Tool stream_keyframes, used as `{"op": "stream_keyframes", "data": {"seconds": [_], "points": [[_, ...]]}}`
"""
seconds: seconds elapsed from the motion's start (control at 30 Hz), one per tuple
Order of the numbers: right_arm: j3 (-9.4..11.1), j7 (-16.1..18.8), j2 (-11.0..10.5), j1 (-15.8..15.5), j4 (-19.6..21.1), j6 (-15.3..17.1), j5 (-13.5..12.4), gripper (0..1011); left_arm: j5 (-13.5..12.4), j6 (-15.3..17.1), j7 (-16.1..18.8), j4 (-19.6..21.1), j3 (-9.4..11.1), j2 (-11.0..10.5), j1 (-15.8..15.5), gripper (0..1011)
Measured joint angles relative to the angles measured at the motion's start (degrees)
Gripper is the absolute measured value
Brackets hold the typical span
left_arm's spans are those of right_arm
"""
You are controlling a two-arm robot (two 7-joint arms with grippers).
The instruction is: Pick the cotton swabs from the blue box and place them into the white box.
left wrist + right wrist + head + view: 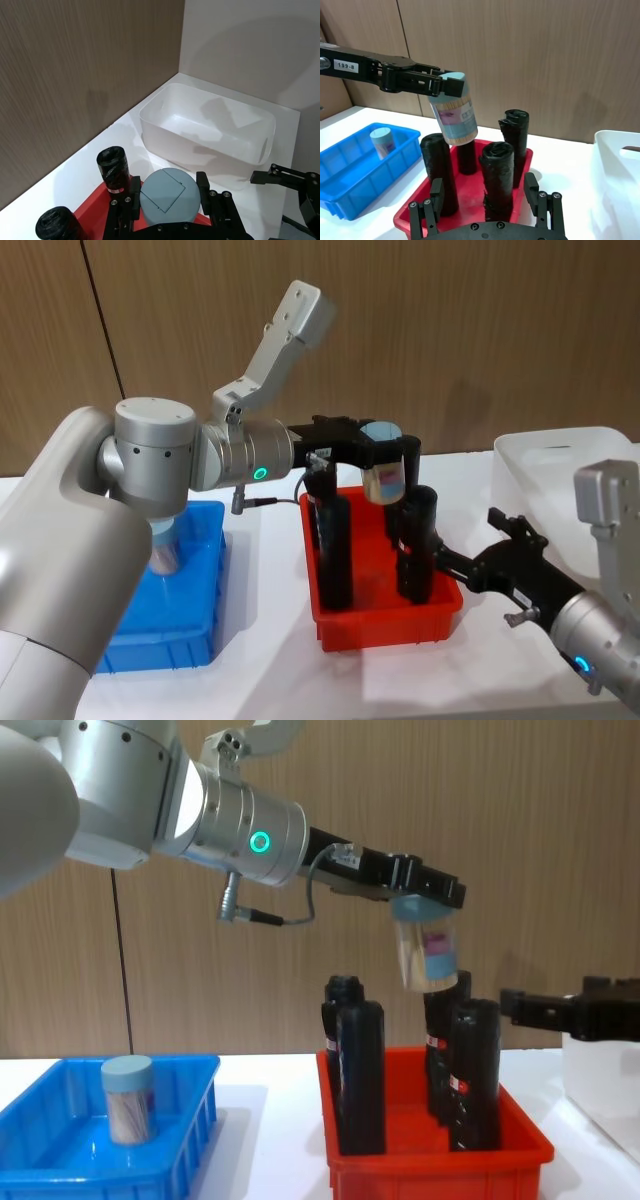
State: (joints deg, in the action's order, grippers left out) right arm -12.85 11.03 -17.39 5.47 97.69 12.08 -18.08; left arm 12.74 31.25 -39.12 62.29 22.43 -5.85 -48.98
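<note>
Head view: left gripper point(385, 452) reaches out over the red bin point(385, 625), pinching a tub of cotton swabs point(385, 483) at its top above the black bottles point(335, 550). A second tub point(166, 556) stands in the blue box point(195, 625), and the white box point(560, 452) sits far right. Left wrist view: the fingers are clamped on both sides of the pale lid point(169, 196), with the white box beyond. Right wrist and chest views: right gripper point(484, 187) has fingers spread and empty, just beside the red bin and near the white box; the held tub hangs tilted.
</note>
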Motion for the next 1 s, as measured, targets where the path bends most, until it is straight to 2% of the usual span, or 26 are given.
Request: {"op": "stream_keyframes", "data": {"seconds": [0.57, 1.0], "points": [[-0.56, 3.61, 2.38, 4.99, -3.28, 3.26, -1.04, 1001, -0.13, 0.00, -0.18, -0.26, 0.06, 0.09, -0.19, 670], [-1.55, 5.56, 4.66, 8.99, -6.54, 4.32, 0.02, 1001, -0.14, -0.01, -0.22, -0.33, 0.06, 0.11, -0.26, 670]]}}
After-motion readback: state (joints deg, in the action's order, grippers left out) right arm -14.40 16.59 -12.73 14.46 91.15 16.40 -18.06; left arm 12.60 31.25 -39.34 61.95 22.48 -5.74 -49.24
